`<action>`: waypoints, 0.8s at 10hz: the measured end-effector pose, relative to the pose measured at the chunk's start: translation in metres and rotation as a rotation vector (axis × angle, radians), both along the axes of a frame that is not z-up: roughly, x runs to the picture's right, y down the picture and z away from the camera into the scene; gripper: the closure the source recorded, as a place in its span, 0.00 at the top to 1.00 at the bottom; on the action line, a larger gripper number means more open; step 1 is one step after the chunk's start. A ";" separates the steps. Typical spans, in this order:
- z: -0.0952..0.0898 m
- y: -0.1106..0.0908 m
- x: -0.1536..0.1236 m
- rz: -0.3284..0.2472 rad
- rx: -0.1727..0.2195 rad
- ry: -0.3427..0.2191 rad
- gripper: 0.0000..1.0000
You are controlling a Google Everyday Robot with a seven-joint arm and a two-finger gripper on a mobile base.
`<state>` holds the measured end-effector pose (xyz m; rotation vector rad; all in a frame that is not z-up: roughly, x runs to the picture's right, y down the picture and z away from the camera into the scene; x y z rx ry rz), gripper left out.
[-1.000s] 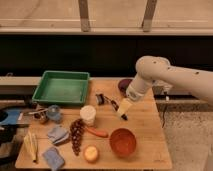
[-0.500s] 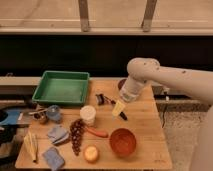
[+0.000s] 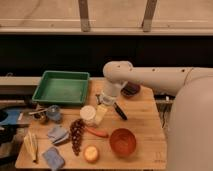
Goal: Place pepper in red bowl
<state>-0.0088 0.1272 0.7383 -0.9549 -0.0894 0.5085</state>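
The pepper (image 3: 96,132) is a slim orange-red chili lying flat on the wooden table (image 3: 145,120), between the grape bunch and the red bowl. The red bowl (image 3: 123,141), round and orange-red, stands near the front edge, right of the pepper, with nothing showing inside. My gripper (image 3: 110,112) hangs from the white arm reaching in from the right. It points down over the table's middle, above and slightly right of the pepper and behind the bowl. It is open, holds nothing, and its pale fingertip (image 3: 101,114) sits beside a white cup.
A white cup (image 3: 88,114) stands just left of the gripper. Dark grapes (image 3: 76,135), a round yellow fruit (image 3: 91,153), blue cloths (image 3: 57,134), a banana (image 3: 31,145) and a blue cup (image 3: 54,112) fill the left front. A green tray (image 3: 62,87) sits back left, a maroon bowl (image 3: 131,90) back right.
The arm has swung left and lowered, carrying the gripper from near the maroon bowl toward the white cup and pepper. The objects have not moved.
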 end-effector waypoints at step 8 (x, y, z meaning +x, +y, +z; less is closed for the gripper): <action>0.015 0.037 0.000 0.019 -0.014 0.020 0.80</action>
